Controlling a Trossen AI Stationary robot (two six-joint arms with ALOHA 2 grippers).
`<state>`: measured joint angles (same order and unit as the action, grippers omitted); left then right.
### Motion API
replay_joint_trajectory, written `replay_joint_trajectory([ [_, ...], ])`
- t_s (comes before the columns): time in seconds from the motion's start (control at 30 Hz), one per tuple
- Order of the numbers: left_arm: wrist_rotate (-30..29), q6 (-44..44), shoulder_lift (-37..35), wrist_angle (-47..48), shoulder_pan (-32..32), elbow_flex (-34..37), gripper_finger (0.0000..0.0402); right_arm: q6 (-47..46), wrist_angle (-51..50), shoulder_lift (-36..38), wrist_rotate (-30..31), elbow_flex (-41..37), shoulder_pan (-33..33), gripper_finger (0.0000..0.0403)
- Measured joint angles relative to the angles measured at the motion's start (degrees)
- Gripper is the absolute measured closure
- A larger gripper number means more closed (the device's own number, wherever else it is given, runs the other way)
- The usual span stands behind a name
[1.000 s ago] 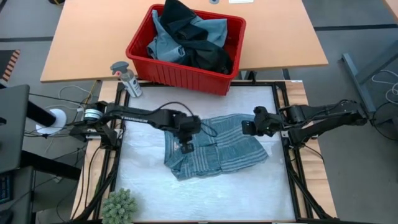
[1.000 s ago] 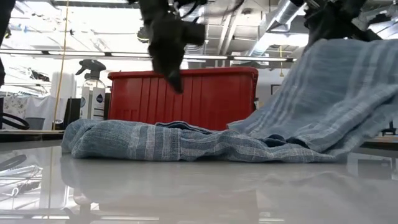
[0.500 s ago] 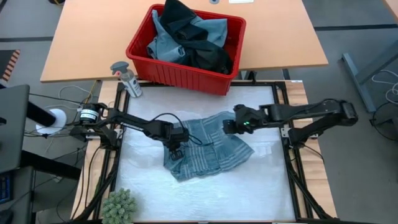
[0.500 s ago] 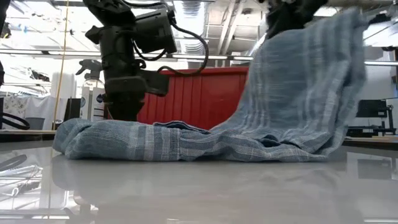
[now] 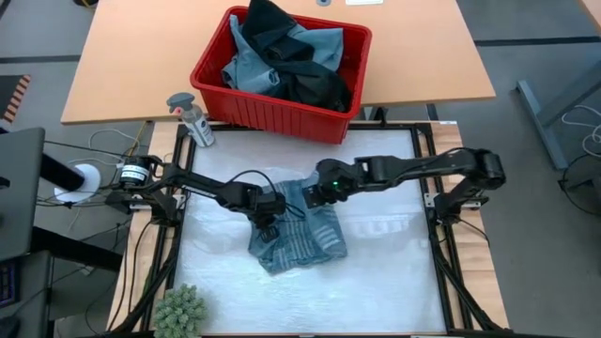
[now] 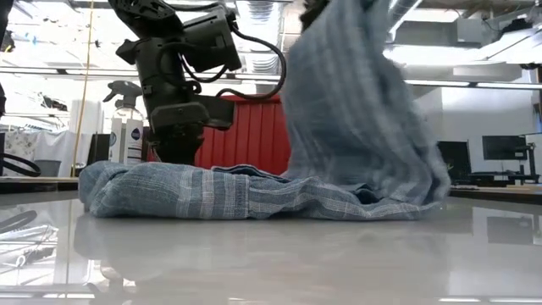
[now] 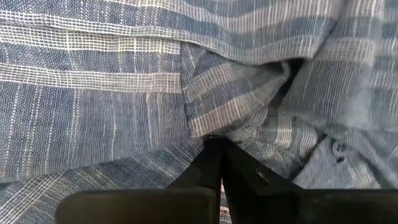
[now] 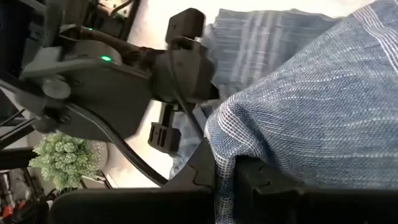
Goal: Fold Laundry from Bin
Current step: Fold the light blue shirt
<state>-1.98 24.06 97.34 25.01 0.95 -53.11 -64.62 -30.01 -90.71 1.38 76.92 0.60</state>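
high view: right claw (image 5: 317,193) clamps striped garment (image 5: 300,242); left claw (image 5: 266,228) closed, pressing it.

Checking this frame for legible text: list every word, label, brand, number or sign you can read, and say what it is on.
No text can be read.
Spray bottle: the label has a dark round mark with lettering too small to read.
Left arm: pale lettering on the link, too small to read.
Red bin, striped garment: no print visible.
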Motion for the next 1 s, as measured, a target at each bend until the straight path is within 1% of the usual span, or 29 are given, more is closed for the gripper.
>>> replay_joint_trajectory([
  [0.1, 0.25, -0.26, -0.58, 3.78, 0.0, -1.08, 0.0402, 1.46, 0.13, -2.83, -0.37, 2.33, 0.0, 0.0362],
  [0.17, 1.36, -1.05, -2.29, 8.73, -0.02, -2.89, 0.0401, 2.11, 0.33, -4.34, -1.55, 3.15, 0.0, 0.0362],
  [0.3, 1.71, -3.88, -8.03, 20.51, 0.0, -7.98, 0.0401, 2.33, 1.17, -6.71, -2.25, 3.44, 0.0, 0.0362],
  [0.4, 1.65, -4.51, -12.58, 28.88, 0.0, -11.42, 0.0402, 3.07, 3.1, -8.04, -4.24, 3.42, 0.0, 0.0362],
  [0.47, 1.66, -3.83, -16.33, 31.9, 0.12, -12.77, 0.0401, 3.31, 3.78, -8.12, -5.07, 3.4, 0.0, 0.0362],
  [0.63, -0.79, 2.91, -23.9, 33.01, 1.94, -9.97, 0.0402, 3.83, 6.74, -8.05, -6.35, 3.4, -0.54, 0.0362],
  [0.73, -4.15, 7.1, -26.93, 31.72, 3.49, -7.19, 0.0401, 4.15, 7.41, -8.05, -7.65, 3.4, -1.18, 0.0362],
  [0.9, -4.62, 11.64, -27.67, 26.96, 5.06, -2.56, 0.0402, 5.49, 7.96, -8.03, -7.81, 3.4, -1.21, 0.0362],
  [1.0, -4.49, 12.71, -26.77, 24.5, 5.91, -0.54, 0.0401, 7.07, 8.56, -8.03, -10.02, 3.4, -1.46, 0.0362],
])
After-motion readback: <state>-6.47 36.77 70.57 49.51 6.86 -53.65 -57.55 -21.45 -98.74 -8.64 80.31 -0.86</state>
